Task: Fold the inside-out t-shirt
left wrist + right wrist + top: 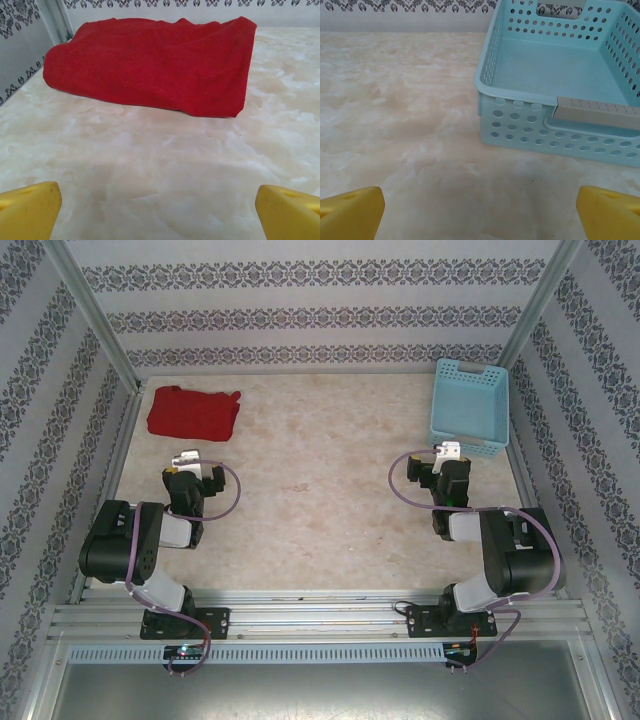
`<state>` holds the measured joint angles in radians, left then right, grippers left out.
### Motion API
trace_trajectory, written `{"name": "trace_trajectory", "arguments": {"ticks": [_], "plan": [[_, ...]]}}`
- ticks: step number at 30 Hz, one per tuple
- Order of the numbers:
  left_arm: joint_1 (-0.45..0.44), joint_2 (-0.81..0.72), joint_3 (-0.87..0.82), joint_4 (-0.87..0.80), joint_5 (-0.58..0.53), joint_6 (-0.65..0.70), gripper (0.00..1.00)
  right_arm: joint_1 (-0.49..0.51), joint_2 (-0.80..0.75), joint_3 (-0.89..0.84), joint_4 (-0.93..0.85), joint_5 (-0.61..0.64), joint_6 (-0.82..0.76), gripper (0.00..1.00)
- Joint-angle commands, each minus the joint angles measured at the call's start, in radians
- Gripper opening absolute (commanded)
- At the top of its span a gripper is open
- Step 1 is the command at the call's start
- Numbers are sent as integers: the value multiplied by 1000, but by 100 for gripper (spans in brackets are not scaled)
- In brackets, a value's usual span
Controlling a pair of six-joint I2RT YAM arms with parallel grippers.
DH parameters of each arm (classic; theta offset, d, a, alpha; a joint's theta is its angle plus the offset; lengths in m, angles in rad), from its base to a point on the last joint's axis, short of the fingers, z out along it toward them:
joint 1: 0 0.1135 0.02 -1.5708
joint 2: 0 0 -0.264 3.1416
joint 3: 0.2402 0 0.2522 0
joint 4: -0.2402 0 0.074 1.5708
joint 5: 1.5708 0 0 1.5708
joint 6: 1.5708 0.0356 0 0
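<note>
The inside-out t-shirt [193, 411] is a plain red cloth, lying in a compact folded bundle at the far left corner of the table. From the left wrist camera the t-shirt [155, 65] lies ahead, apart from the fingers. My left gripper [192, 466] hovers just in front of it, open, yellow fingertips [30, 207] wide apart with bare table between them. My right gripper [449, 460] is open too, its fingertips [351, 210] spread over bare table close to the basket.
A light blue perforated plastic basket [470, 408] stands empty at the far right; its near wall [535, 132] is just ahead of the right gripper. Patterned walls and metal posts [95, 325] enclose the marbled table [320, 490].
</note>
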<state>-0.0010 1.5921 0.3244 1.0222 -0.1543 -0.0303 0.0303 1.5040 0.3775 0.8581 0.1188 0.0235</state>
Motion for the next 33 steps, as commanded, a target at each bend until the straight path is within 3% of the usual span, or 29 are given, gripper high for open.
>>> {"name": "trace_trajectory", "arguments": {"ticks": [1,33], "plan": [[-8,-10,-9,48,-8,-17,100,3,1,6,30,11,15,98],[-8,-11,-1,30,-7,-17,100,-4,4,5,32,-10,17,98]]}}
